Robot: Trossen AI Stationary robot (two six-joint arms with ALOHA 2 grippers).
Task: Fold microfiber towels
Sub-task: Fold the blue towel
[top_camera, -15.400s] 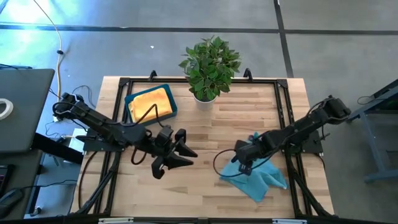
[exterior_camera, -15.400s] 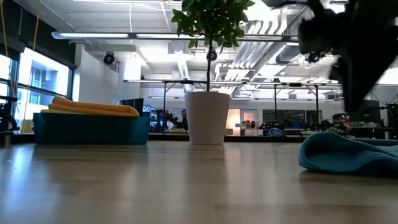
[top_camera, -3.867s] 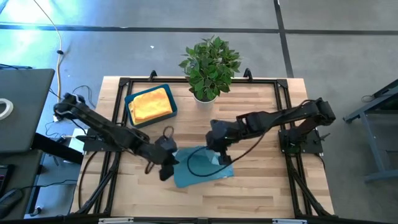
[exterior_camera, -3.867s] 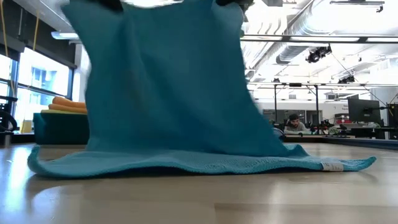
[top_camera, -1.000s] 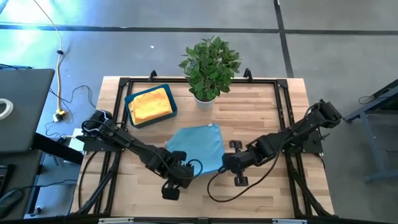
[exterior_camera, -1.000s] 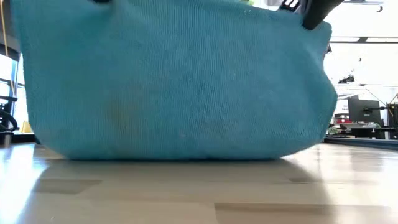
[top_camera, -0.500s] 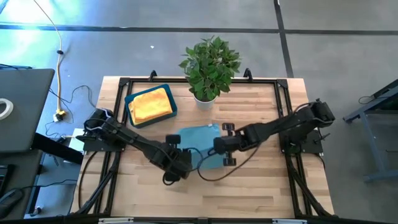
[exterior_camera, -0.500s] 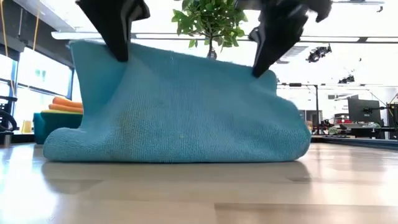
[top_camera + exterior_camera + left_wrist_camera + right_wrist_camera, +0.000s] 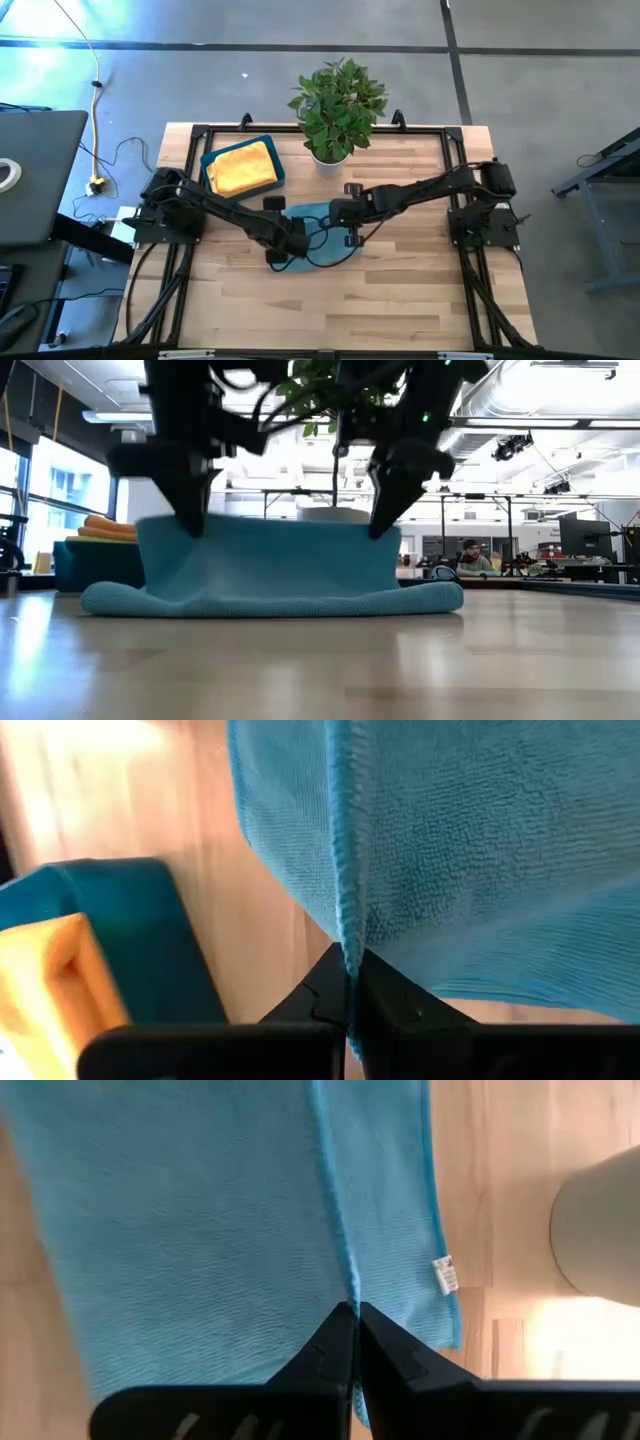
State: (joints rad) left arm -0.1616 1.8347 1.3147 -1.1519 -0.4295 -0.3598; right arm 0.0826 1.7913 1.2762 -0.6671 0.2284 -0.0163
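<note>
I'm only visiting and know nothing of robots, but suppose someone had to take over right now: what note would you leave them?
Left claw: shut on one edge of the teal towel.
Right claw: shut on the same edge, further along.
The towel sits mid-table, in front of the potted plant. Its lifted edge hangs from both claws; the rest lies doubled on the table.
Yellow and orange towels lie in the blue tray at the back left.
Done: the first fold is partly carried over.
Left: lay the held edge down, release, finish folding.
</note>
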